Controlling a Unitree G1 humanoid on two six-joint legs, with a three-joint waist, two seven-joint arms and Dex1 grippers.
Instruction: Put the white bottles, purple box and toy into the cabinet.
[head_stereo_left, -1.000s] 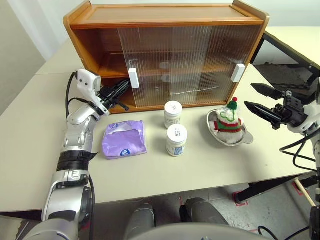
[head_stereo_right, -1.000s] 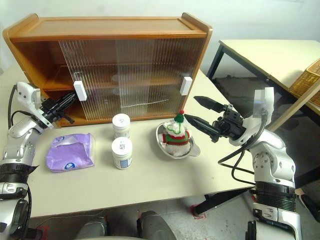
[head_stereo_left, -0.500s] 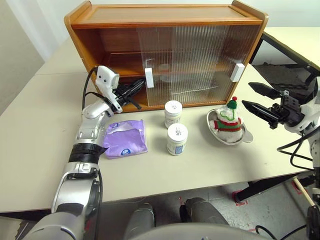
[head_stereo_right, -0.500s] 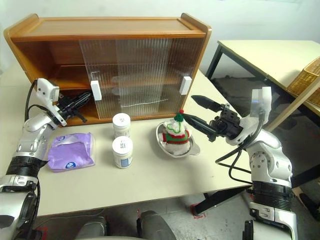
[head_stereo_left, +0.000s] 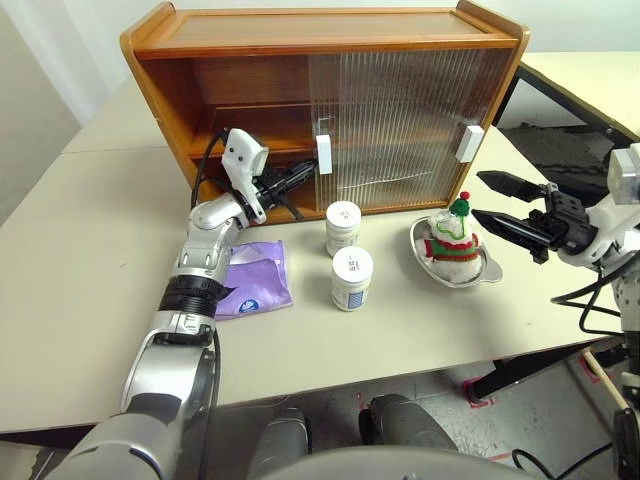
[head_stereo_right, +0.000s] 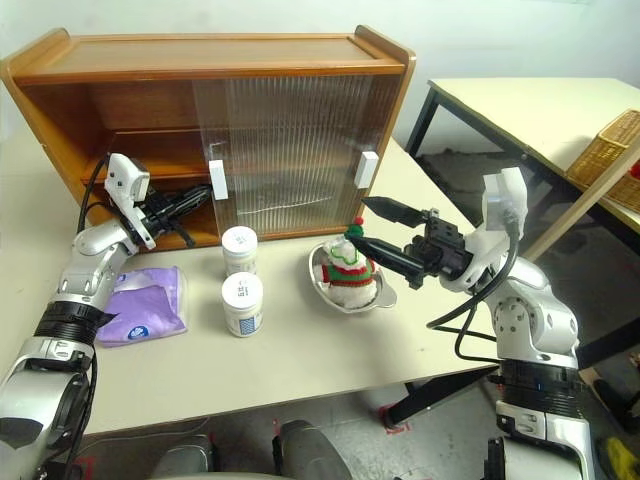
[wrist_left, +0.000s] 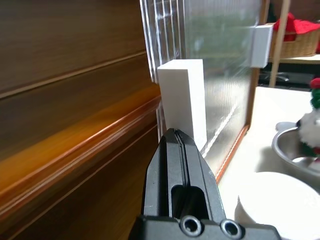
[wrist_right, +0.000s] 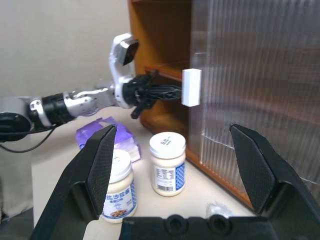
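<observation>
Cabinet (head_stereo_left: 330, 40) at 12 o'clock on the beige table (head_stereo_left: 80, 260), left half uncovered, ribbed door (head_stereo_left: 400, 120) over the right half. Left gripper (head_stereo_left: 305, 176), fingers clenched on nothing, tip against the door's white handle (head_stereo_left: 323, 155). Two bottles (head_stereo_left: 343, 228) (head_stereo_left: 351, 279) stand near the centre, one behind the other; purple box (head_stereo_left: 255, 278) lies flat at 9 o'clock of them, partly under the left arm. Toy (head_stereo_left: 453, 238) sits in a steel bowl (head_stereo_left: 478, 272) at 3 o'clock. Right gripper (head_stereo_left: 485, 198), fingers spread and released, hovers just right of the toy. Second table (head_stereo_right: 520, 105) and wicker basket (head_stereo_right: 610, 160) farther right; white wall behind.
</observation>
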